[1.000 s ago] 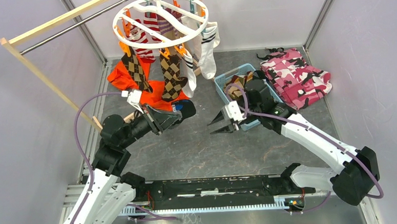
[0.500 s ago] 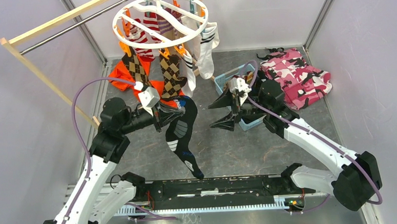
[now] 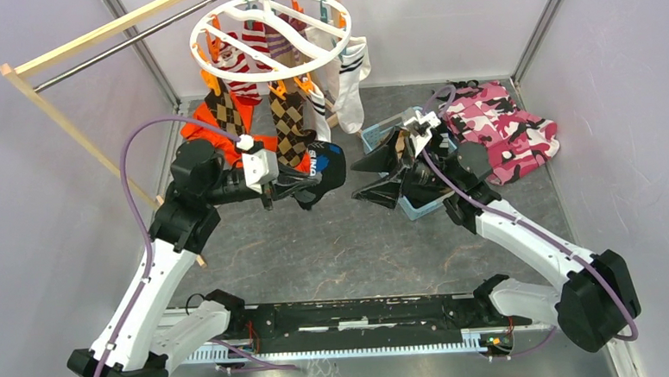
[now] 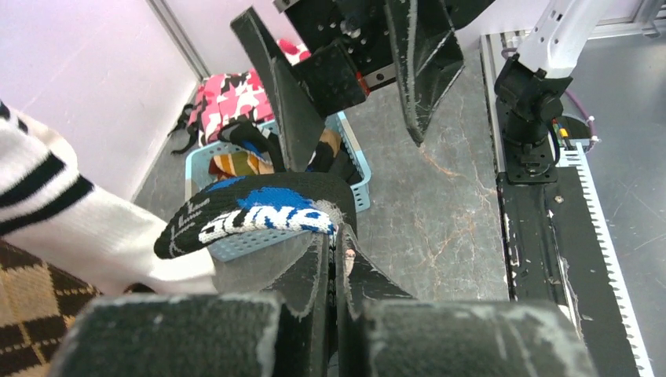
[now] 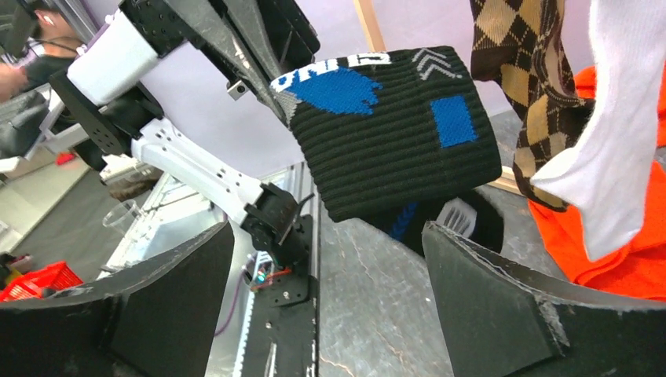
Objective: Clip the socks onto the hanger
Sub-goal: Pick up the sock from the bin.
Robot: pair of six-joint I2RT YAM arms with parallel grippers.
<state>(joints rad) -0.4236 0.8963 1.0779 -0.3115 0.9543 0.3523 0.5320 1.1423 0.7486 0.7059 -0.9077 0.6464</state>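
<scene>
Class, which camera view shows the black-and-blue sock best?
Right wrist: the black-and-blue sock fills mid-frame, ribbing and blue patches clear. Left wrist shows only its lettered edge; top external, a small dark bundle.

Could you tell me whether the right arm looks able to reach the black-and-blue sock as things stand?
Probably yes: the right hand is wide open and faces the black-and-blue sock, which the left hand holds up, with nothing between them.

Robot lab test cell: plain lilac panel walls [image 3: 39,221], metal corner posts [image 3: 140,50], grey tabletop [image 3: 334,240], toothed mounting rail [image 3: 365,350]
</scene>
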